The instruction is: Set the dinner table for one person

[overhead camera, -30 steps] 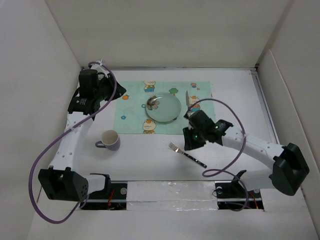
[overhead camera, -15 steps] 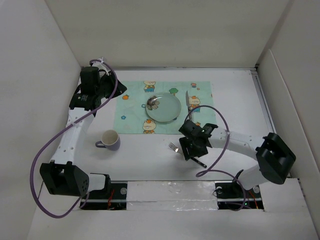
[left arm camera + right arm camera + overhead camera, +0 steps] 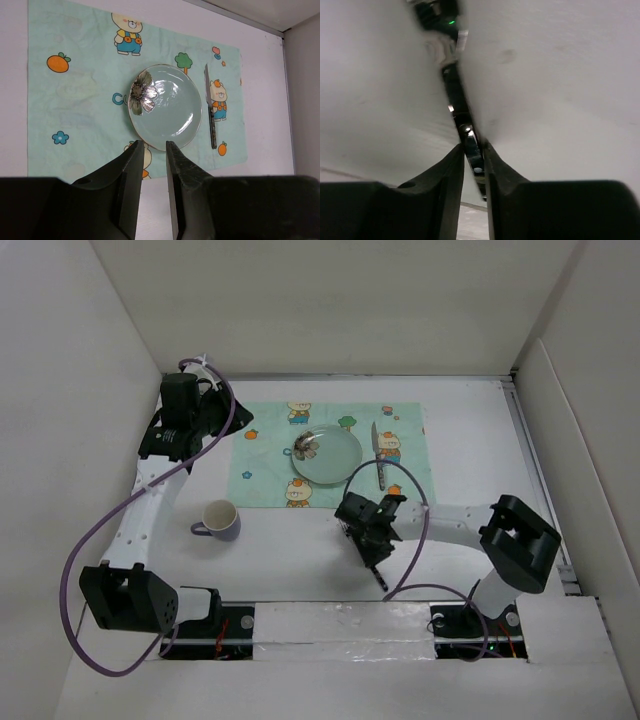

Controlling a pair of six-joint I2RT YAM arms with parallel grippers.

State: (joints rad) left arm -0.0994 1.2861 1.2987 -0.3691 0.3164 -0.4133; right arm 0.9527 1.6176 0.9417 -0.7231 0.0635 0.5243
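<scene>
Since a second ago the right arm [image 3: 450, 520] has swung from the right edge of the placemat [image 3: 270, 430] to lower centre, its jaws over the fork [image 3: 379, 575], whose handle pokes out below them. The knife [image 3: 378, 455] lies on the placemat right of the plate [image 3: 327, 454]; the mug [image 3: 220, 520] stands lower left on the white tabletop [image 3: 470, 430], which fills mid-frame. Left wrist view: left jaws slightly apart and empty at bottom centre, the plate above them. Right wrist view: right jaws clamped on the dark fork handle, bottom centre.
</scene>
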